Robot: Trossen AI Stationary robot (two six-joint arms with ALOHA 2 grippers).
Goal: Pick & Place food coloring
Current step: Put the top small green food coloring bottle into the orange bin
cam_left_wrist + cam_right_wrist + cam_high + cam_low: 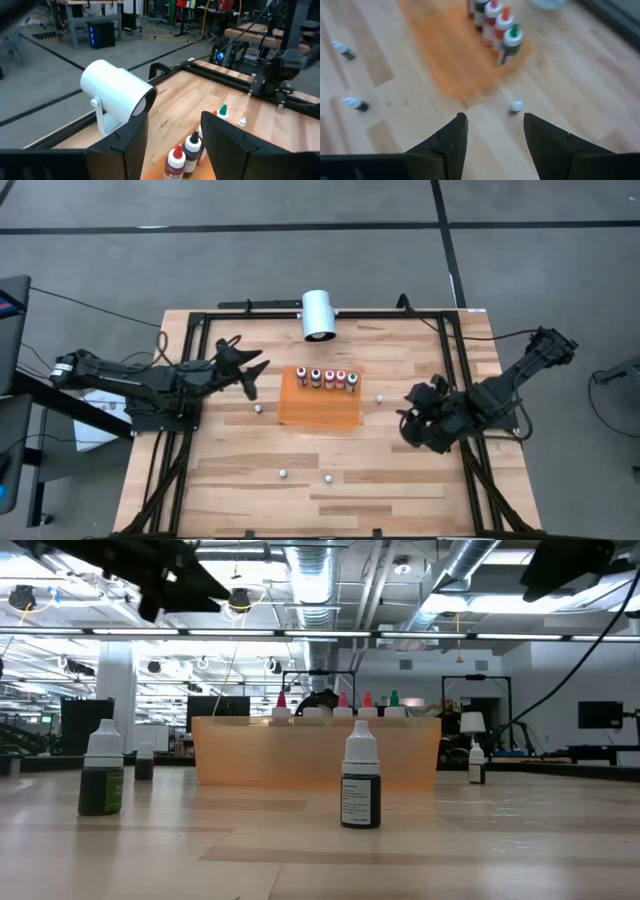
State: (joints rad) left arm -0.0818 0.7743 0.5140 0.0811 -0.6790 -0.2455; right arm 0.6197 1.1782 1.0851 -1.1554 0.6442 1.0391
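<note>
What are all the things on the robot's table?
Bottles in tray: five, coloured tips, upright in a row along the tray's far edge.
Loose bottles: four, small, pale tops, upright on the bare table around the tray.
Orange tray: one, orange, middle of the table.
White cylinder: one, white, on the far frame rail.
Table: one, pale wood, black frame.
Left gripper: open, empty, left of the tray.
Right gripper: open, empty, right of the tray.

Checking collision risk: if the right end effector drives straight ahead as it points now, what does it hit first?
Probably the small loose bottle on the table, just ahead between the open right end effector fingers. Beyond it sits the orange tray. Depth is unclear.
</note>
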